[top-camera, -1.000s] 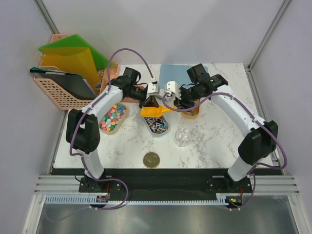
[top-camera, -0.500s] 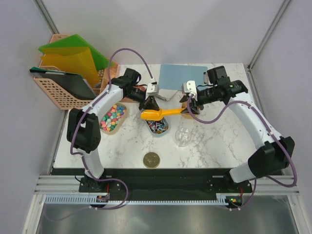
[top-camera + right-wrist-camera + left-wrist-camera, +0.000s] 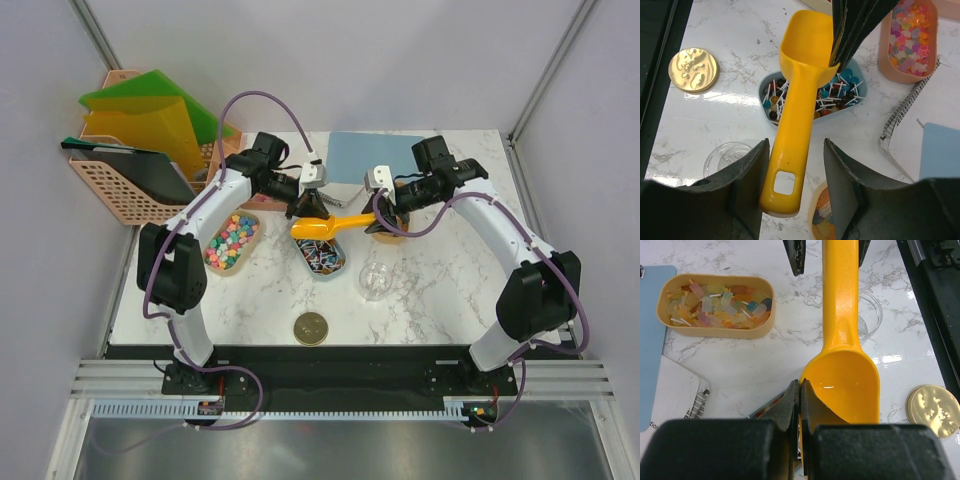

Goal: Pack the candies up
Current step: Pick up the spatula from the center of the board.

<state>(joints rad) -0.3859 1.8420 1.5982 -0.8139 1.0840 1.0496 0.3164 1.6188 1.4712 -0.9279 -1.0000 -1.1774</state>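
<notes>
Orange scoop [image 3: 328, 226]: I see it held off the marble table [image 3: 450, 290], over the far end of the blue tray [image 3: 862, 87]; its long axis runs left to right, roughly along the far edge; the bowl points toward the left edge and the handle toward the right edge; the bowl looks empty
Left gripper [image 3: 800, 390]: jaws pressed together on the thin wall of the scoop's bowl, pinching it
Right gripper [image 3: 796, 146]: jaws spread either side of the handle's end; there is a clear gap on one side; I cannot tell whether the other finger touches
Pastel candies [image 3: 231, 242]: heaped in the peach tray [image 3: 905, 79] toward the left edge; the tray's long axis slants from near-left to far-right
Wrapped candies [image 3: 840, 90]: in the blue tray at mid-table, under the scoop; their white sticks point every way
Translucent candies [image 3: 715, 305]: orange, pink and yellow bits in the yellow tray [image 3: 715, 333], right of centre, below the right gripper
Glass jar [image 3: 375, 280]: stands between the yellow tray and the near edge
Gold lid [image 3: 311, 327]: flat by the near edge, at its middle
</notes>
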